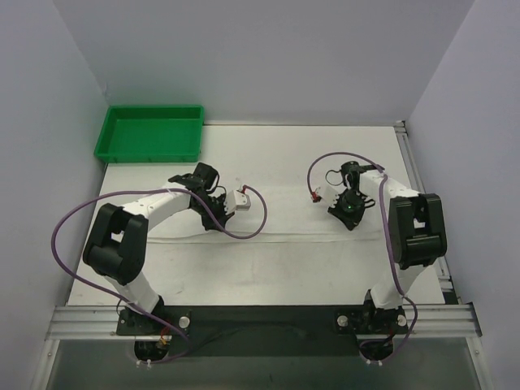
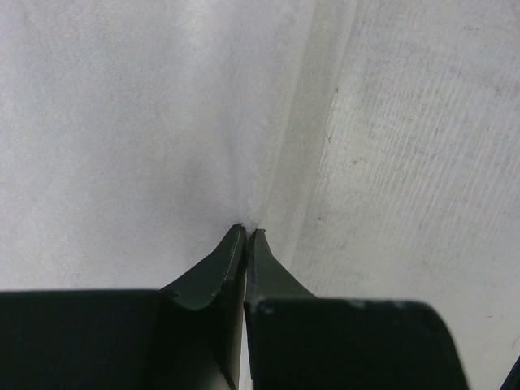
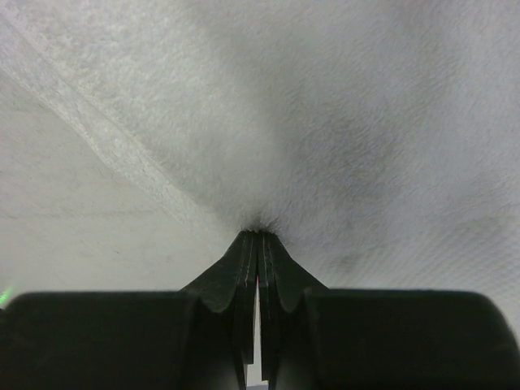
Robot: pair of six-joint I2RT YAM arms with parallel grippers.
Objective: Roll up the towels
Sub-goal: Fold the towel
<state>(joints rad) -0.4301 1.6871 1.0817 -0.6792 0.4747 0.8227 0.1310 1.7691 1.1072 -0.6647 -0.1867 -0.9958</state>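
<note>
Two claws are down on one white towel [image 1: 284, 218], seen from above: it lies flat across the table [image 1: 268, 268], spreading under and between them, with the left claw [image 1: 218, 213] and the right claw [image 1: 348, 213] well apart. A green tray [image 1: 150, 154] sits beyond the left claw, off to its outer side. From the left wrist, the left claw [image 2: 245, 236] is pressed closed with its tips right at the cloth's edge. The towel [image 2: 122, 122] stretches ahead and to one side, and what I take for bare table [image 2: 422, 162] lies on the other. From the right wrist, the right claw [image 3: 258, 237] is nipped tight on a pucker of towel [image 3: 366, 122] that gathers straight into its tips, with a hem running off beside it. The cloth looks soft, light and limp, so I'd judge it will sag and bunch between the claws. The near hem, pinched at both claws evenly, seems the place to start a straight roll.
</note>
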